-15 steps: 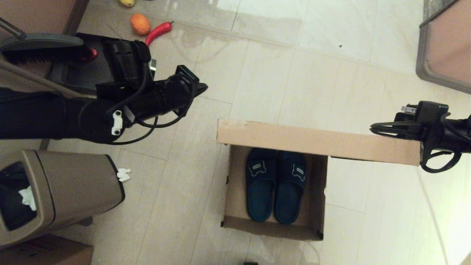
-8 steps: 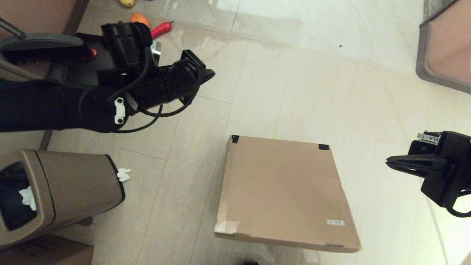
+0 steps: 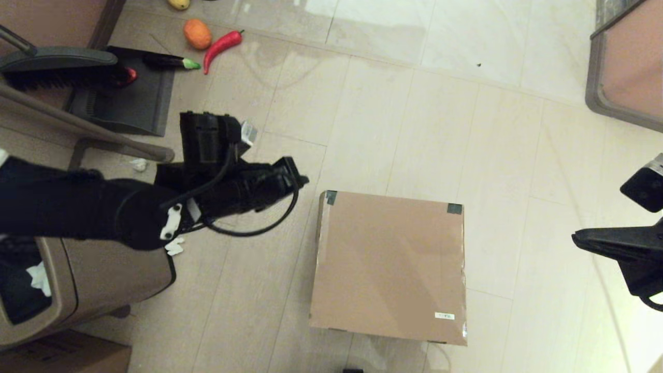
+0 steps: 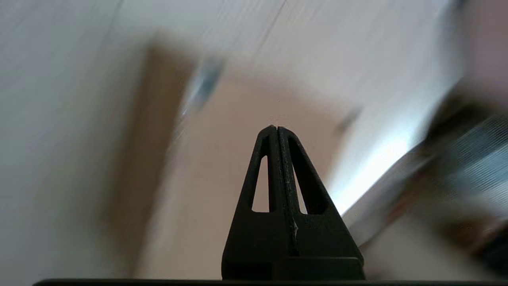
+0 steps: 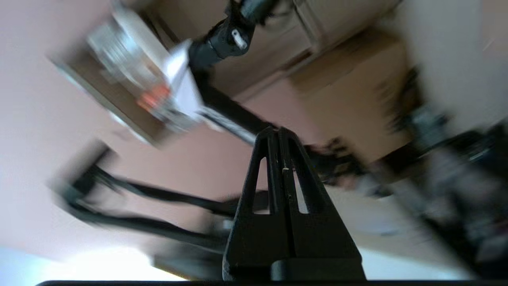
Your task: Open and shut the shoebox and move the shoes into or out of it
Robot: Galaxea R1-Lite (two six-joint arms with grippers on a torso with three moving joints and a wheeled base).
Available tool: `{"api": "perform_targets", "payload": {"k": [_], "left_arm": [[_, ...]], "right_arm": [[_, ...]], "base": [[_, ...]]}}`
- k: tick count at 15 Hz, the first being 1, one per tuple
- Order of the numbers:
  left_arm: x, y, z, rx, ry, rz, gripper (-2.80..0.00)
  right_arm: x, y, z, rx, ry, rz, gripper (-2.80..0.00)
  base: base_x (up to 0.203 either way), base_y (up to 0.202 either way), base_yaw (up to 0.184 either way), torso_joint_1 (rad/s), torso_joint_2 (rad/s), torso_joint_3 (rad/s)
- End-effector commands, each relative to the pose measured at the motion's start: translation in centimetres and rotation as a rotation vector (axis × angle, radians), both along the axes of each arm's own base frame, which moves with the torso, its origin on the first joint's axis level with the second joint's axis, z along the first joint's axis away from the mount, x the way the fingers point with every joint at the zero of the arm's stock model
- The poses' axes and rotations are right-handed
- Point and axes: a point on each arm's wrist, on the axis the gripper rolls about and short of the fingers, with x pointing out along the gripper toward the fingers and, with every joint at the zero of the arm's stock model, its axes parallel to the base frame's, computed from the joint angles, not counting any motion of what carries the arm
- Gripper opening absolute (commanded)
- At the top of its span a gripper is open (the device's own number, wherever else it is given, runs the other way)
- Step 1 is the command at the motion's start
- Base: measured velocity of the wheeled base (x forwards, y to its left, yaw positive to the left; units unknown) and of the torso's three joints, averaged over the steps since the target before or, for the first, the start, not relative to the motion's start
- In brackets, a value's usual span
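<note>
Both grippers were empty and clear of the shoebox (image 3: 389, 267), which sat on the floor with its lid flat down, tape patches at the two far corners and the small white label near the front right. No shoes could be seen; whether they lay inside could not be told from the closed lid. Left gripper (image 3: 303, 181) hung just beside the box's far-left corner, off the cardboard, its fingers pressed tight together with nothing between them, as the left wrist view showed plainly (image 4: 276, 129). Right gripper (image 3: 576, 238) hovered well out to the box's right, fingers likewise pinched together on nothing (image 5: 278, 130). With the lid down and neither arm touching it, the closing looked done, and both arms seemed placed simply to keep out of the way. Pale floor tiles (image 3: 393, 103) ran all around. A brown bin (image 3: 103, 280) stood to the left, a dustpan (image 3: 129, 98) and brush (image 3: 57, 65) beyond it, and an orange (image 3: 197, 33) and red chili (image 3: 221, 44) lay on the far floor.
</note>
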Motion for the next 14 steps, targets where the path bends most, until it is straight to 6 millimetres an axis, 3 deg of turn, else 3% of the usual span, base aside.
{"api": "perform_targets", "payload": {"k": [1, 3, 5, 11, 14], "left_arm": [[-4.7, 2.5, -1.5, 0.173, -0.026, -0.047, -2.8], [-7.4, 4.1, -3.2, 0.265, -0.007, -0.038, -2.8], [-9.4, 5.8, -5.1, 0.4, 0.016, 0.035, -2.8], [-18.2, 14.3, -8.0, 0.538, 0.066, 0.296, -2.8], [-22.0, 16.0, -10.3, 0.566, 0.093, 0.358, -2.8]], "right_arm": [[-1.2, 0.3, -0.8, -0.027, -0.085, 0.006, -2.8], [-3.1, 0.5, -2.5, -0.057, -0.184, -0.009, -2.8], [-5.3, 0.6, -2.6, -0.082, -0.263, -0.048, -2.8], [-10.5, 1.4, -4.3, -0.112, -0.323, -0.13, -2.8], [-10.7, 1.7, -4.5, -0.108, -0.324, -0.106, -2.8]], "base": [[0.0, 0.0, 0.0, 0.0, 0.0, 0.0], [0.0, 0.0, 0.0, 0.0, 0.0, 0.0], [0.0, 0.0, 0.0, 0.0, 0.0, 0.0], [0.0, 0.0, 0.0, 0.0, 0.0, 0.0], [0.0, 0.0, 0.0, 0.0, 0.0, 0.0]]}}
